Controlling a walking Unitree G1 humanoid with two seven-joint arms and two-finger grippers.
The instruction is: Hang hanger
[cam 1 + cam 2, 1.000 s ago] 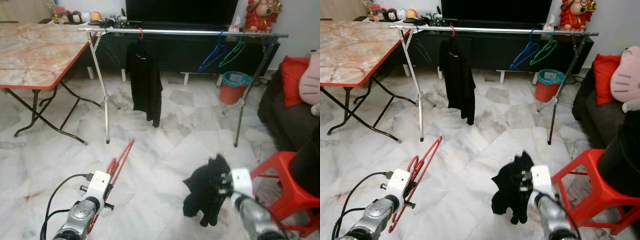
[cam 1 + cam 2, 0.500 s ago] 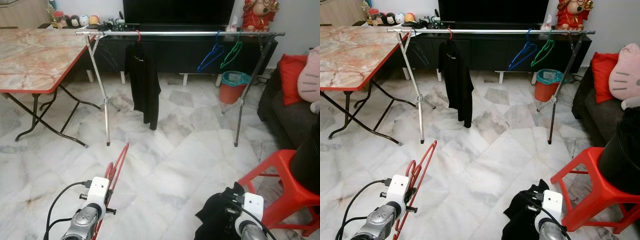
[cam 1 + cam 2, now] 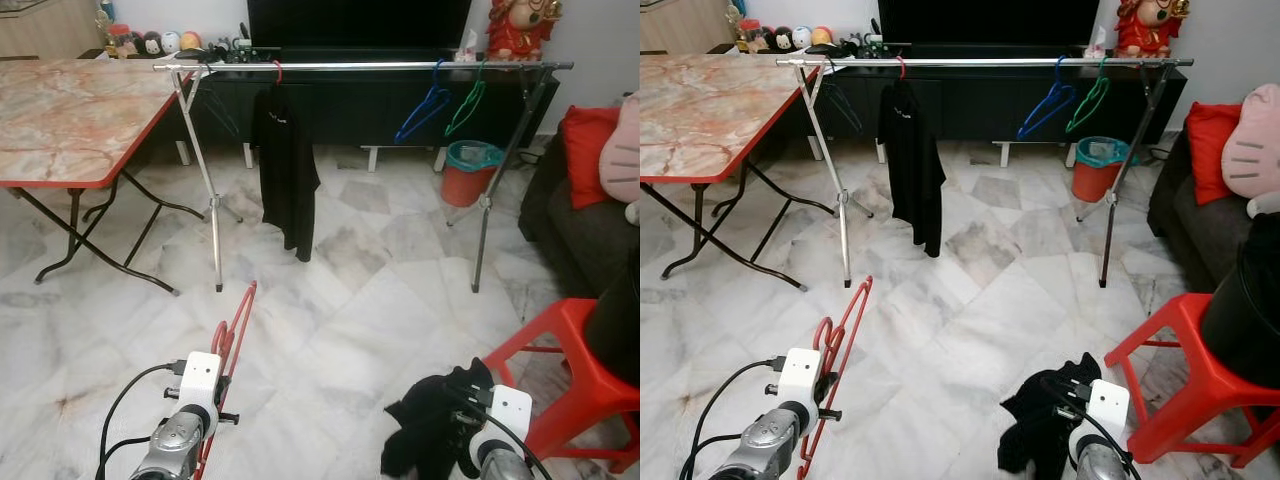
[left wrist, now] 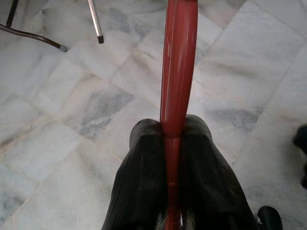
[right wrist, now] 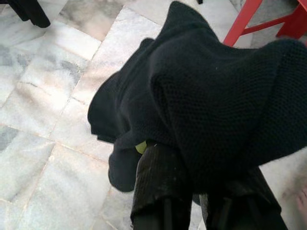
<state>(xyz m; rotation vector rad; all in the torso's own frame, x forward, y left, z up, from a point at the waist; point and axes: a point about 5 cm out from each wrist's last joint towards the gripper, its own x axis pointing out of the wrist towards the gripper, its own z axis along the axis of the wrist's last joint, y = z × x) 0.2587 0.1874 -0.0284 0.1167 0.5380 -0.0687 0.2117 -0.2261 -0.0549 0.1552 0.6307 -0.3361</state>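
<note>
A red hanger (image 3: 236,325) sticks up and forward from my left gripper (image 4: 172,143), whose two black fingers (image 4: 144,187) are shut on its shaft low at the front left. My right gripper (image 5: 192,191) is shut on a bunched black garment (image 3: 430,430) that drapes over its fingers (image 5: 156,187) low at the front right. Ahead stands a silver clothes rail (image 3: 360,66) on folding legs. A black garment (image 3: 287,165) hangs from it on a red hanger, and a blue hanger (image 3: 425,108) and a green hanger (image 3: 466,102) hang bare further right.
A marble-top folding table (image 3: 70,115) with red edging stands at the left. A red plastic stool (image 3: 570,370) is close by my right arm, with a dark sofa and red cushion (image 3: 585,150) behind. An orange bin (image 3: 468,172) sits under the rail. A black TV cabinet (image 3: 990,95) lines the wall.
My right gripper has dropped lower and nearer with the black garment, which hung higher a second ago. The left gripper keeps the red hanger. The camera has shifted slightly.
</note>
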